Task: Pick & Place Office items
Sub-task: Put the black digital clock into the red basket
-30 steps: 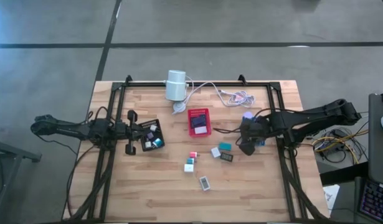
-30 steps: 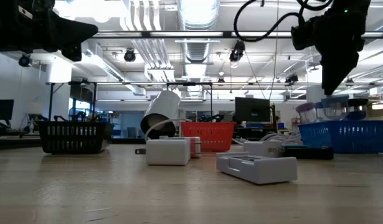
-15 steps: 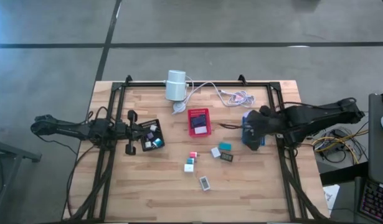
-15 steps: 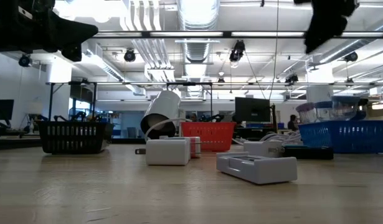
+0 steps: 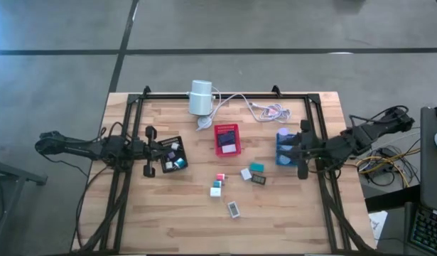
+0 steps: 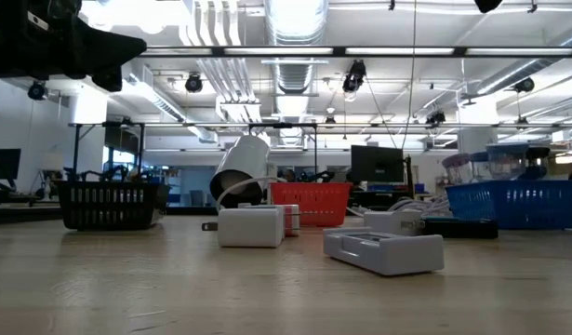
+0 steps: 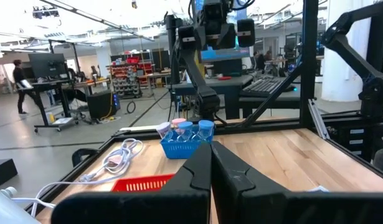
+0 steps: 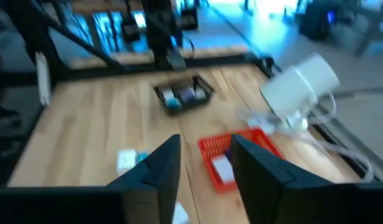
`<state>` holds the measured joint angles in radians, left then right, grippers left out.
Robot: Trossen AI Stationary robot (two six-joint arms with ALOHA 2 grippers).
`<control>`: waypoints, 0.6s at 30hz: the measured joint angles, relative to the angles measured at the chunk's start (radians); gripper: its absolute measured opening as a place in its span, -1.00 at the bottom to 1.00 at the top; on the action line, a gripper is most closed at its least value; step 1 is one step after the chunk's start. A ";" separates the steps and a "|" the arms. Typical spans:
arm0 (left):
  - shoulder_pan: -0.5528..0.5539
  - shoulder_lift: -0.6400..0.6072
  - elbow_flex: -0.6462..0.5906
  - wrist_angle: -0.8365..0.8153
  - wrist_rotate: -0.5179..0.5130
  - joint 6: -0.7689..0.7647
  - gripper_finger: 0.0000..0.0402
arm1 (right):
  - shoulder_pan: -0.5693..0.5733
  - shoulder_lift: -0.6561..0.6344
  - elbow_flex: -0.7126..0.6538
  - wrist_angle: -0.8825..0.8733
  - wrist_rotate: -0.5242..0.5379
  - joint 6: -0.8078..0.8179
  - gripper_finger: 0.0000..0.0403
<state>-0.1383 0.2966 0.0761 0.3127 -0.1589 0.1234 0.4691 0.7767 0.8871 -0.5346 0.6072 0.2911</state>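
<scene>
Several small office items lie flat on the wooden table: a teal piece (image 5: 256,167), white blocks (image 5: 246,173) (image 5: 215,191), a dark piece (image 5: 259,180), a pink one (image 5: 220,177) and a white piece (image 5: 234,208). My right gripper (image 8: 203,174) hangs high beside the blue tray (image 5: 283,148) at the table's right, open and with nothing in it, pointing toward the table's left. Only its tip (image 6: 490,4) shows in the low view. My left gripper (image 7: 210,171) waits shut and level next to the black tray (image 5: 173,153).
A red tray (image 5: 227,139) with a white piece in it stands mid-table. The black tray holds several pieces, and the blue tray holds small containers (image 7: 182,129). A white cylinder (image 5: 201,97) with its cable (image 5: 264,108) lies at the far edge. Black frame rails (image 5: 320,142) run along both sides.
My right gripper has risen from just above the containers in the blue tray, almost leaving the top of the low view. It has drawn back toward the table's right edge and tipped from pointing down toward level. The items lie where they were.
</scene>
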 joint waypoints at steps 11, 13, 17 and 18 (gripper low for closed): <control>0.000 -0.002 0.000 0.000 0.000 0.009 -1.00 | 0.026 -0.247 -0.316 0.407 -0.012 -0.218 -0.75; 0.001 -0.002 0.000 -0.005 0.000 0.020 -1.00 | 0.026 -0.313 -0.364 0.426 -0.037 -0.232 -0.79; 0.001 -0.002 0.000 -0.022 0.000 0.023 -1.00 | 0.026 -0.448 -0.469 0.504 -0.088 -0.261 -0.87; 0.001 -0.002 0.000 -0.022 0.000 0.023 -1.00 | 0.026 -0.480 -0.493 0.522 -0.104 -0.272 -0.88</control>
<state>-0.1375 0.2943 0.0761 0.2911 -0.1589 0.1463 0.4951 0.2971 0.3941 -0.0123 0.5028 0.0194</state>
